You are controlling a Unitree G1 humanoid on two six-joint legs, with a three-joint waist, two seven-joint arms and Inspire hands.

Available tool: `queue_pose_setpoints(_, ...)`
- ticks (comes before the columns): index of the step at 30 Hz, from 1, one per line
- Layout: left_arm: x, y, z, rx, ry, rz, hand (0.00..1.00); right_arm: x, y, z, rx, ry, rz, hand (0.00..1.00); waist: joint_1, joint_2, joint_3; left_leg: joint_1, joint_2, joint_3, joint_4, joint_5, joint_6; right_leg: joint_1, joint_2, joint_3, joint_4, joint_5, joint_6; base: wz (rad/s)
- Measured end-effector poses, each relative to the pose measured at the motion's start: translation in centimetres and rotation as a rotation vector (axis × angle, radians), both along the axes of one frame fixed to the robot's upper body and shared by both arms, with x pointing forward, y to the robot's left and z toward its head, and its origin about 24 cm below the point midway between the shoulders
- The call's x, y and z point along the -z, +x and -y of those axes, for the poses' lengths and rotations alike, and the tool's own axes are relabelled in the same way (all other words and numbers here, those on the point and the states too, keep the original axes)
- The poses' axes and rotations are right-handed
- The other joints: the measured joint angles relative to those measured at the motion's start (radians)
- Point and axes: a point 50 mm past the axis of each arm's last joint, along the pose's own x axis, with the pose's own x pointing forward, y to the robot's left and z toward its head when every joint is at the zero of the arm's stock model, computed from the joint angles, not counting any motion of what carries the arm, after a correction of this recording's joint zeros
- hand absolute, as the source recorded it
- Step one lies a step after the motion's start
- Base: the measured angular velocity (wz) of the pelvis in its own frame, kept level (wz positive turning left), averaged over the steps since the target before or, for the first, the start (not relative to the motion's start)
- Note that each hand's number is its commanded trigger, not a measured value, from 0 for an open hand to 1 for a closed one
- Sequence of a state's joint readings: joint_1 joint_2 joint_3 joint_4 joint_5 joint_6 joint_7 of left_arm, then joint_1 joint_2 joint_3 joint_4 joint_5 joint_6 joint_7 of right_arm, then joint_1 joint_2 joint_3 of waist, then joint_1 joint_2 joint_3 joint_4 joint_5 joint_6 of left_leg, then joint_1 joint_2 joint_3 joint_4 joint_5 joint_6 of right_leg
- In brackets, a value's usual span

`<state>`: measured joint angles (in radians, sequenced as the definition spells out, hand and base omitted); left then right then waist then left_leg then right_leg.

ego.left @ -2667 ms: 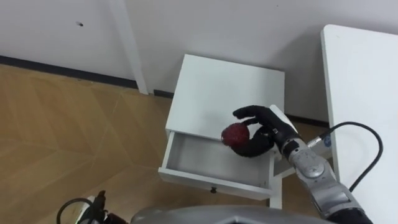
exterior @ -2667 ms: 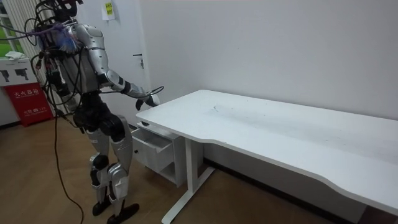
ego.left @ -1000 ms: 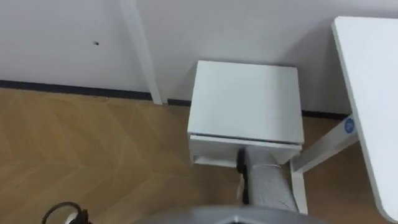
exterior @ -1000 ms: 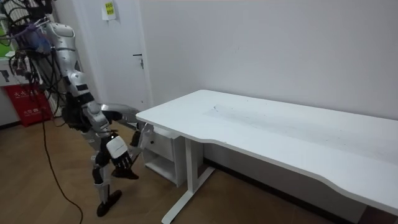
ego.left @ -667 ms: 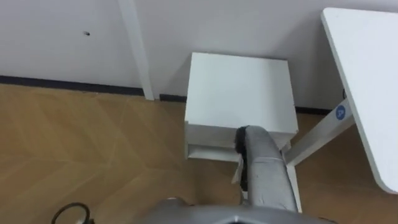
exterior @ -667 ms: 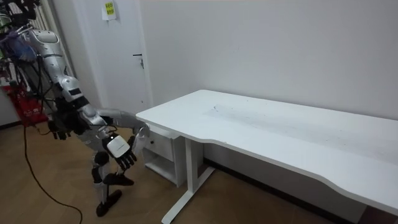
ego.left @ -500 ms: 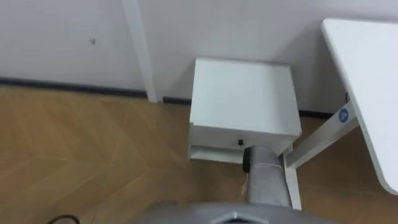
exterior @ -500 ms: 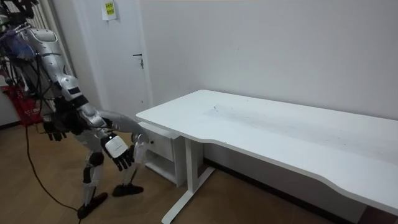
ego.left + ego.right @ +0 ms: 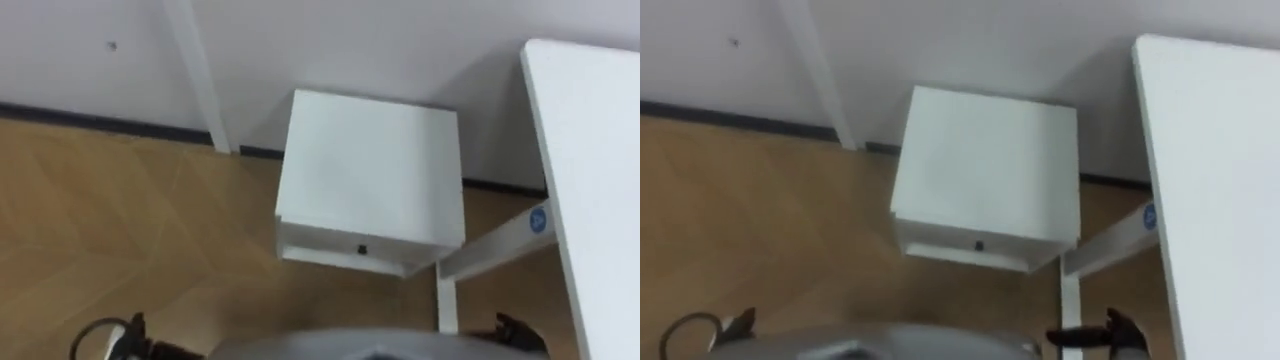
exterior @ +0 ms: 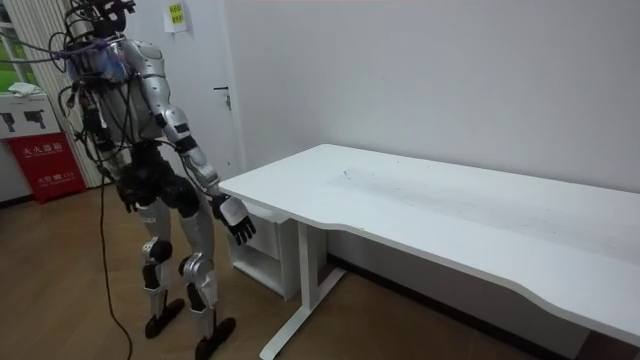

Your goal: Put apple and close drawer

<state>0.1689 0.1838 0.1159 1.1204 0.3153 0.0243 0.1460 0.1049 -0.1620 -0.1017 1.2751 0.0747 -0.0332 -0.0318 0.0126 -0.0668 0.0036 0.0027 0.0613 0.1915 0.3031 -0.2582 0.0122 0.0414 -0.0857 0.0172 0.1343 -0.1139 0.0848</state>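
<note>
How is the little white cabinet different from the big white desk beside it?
The cabinet is a small, low box with a squarish top; the desk is taller, with a long, wide top. The cabinet has a shut drawer with a small dark knob; the desk stands on thin legs with open space beneath. Both are white and stand by the wall.
</note>
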Motion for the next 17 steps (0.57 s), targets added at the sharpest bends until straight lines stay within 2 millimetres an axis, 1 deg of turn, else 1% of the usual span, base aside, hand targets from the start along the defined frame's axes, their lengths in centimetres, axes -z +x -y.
queue_pose_setpoints(1,0.1,-0.7,0.0,-0.005,0.0,-0.02,0.0,0.0,0.4,-0.1,-0.004,0.007,0.01,0.0,0.016,0.001,0.001,0.01,0.0,-0.007,-0.003,0.0,0.0,-0.001,0.002,-0.024,-0.002,0.001,-0.002,-0.95)
queue_pose_setpoints(2,0.2,-2.3,0.1,-0.017,-0.003,-0.065,0.0,-0.1,1.1,-0.2,-0.016,0.018,0.032,0.0,0.026,0.011,-0.0001,0.023,0.0,-0.041,-0.007,-0.001,-0.002,0.01,0.008,-0.059,-0.005,0.013,-0.016,-0.76)
queue_pose_setpoints(3,0.3,-3.3,0.3,-0.032,-0.009,-0.093,0.0,-0.2,1.6,-0.2,-0.025,0.019,0.054,0.0,0.008,0.022,0.0045,0.028,-0.003,-0.067,-0.01,-0.002,-0.004,0.028,0.008,-0.084,-0.017,0.021,-0.022,-0.29)
queue_pose_setpoints(4,0.3,-3.5,0.4,-0.032,-0.011,-0.099,0.0,-0.2,1.7,0.0,-0.026,0.018,0.061,0.0,-0.016,0.031,0.0016,0.035,-0.007,-0.068,-0.022,-0.001,-0.005,0.037,0.009,-0.099,-0.017,0.02,-0.02,0.24)
queue_pose_setpoints(5,0.3,-3.4,0.4,-0.029,-0.01,-0.096,0.0,-0.2,1.6,0.0,-0.025,0.02,0.057,0.0,-0.021,0.035,0.0034,0.045,-0.005,-0.064,-0.039,-0.001,-0.005,0.041,0.012,-0.102,-0.016,0.02,-0.02,0.45)
queue_pose_setpoints(6,0.3,-2.7,0.3,-0.028,-0.008,-0.073,0.0,-0.1,1.1,0.0,-0.021,0.028,0.038,0.0,-0.029,0.043,0.0055,0.063,-0.005,-0.06,-0.065,0.0,-0.007,0.045,0.014,-0.103,-0.016,0.013,-0.014,0.17)
queue_pose_setpoints(7,0.2,-2.3,0.3,-0.029,-0.008,-0.058,0.0,0.0,0.9,-0.2,-0.02,0.039,0.033,0.0,-0.025,0.048,0.0066,0.076,-0.006,-0.059,-0.088,0.002,-0.01,0.044,0.014,-0.103,-0.016,0.005,-0.01,0.0)
queue_pose_setpoints(9,0.2,-2.3,0.3,-0.028,-0.009,-0.057,0.0,0.0,1.1,-0.2,-0.026,0.05,0.04,0.0,-0.02,0.055,0.0042,0.081,-0.007,-0.058,-0.101,0.003,-0.012,0.044,0.016,-0.108,-0.017,0.002,-0.009,-0.2)
queue_pose_setpoints(10,0.2,-2.1,0.3,-0.026,-0.009,-0.054,0.0,0.0,1.1,-0.3,-0.027,0.056,0.04,0.0,-0.025,0.056,0.0031,0.082,-0.006,-0.058,-0.1,0.004,-0.013,0.044,0.016,-0.114,-0.017,0.002,-0.009,-0.1)
queue_pose_setpoints(12,0.2,-1.8,0.3,-0.022,-0.01,-0.046,0.0,0.0,1.1,-0.3,-0.024,0.062,0.04,0.0,-0.035,0.056,0.0041,0.079,-0.005,-0.058,-0.101,0.005,-0.016,0.044,0.016,-0.129,-0.017,0.002,-0.009,0.05)
queue_pose_setpoints(17,0.3,-1.8,0.5,-0.012,-0.017,-0.05,0.0,0.0,1.0,-0.3,-0.021,0.072,0.038,0.0,-0.035,0.057,0.0053,0.078,-0.005,-0.058,-0.101,0.005,-0.018,0.044,0.017,-0.137,-0.016,0.001,-0.009,0.0)
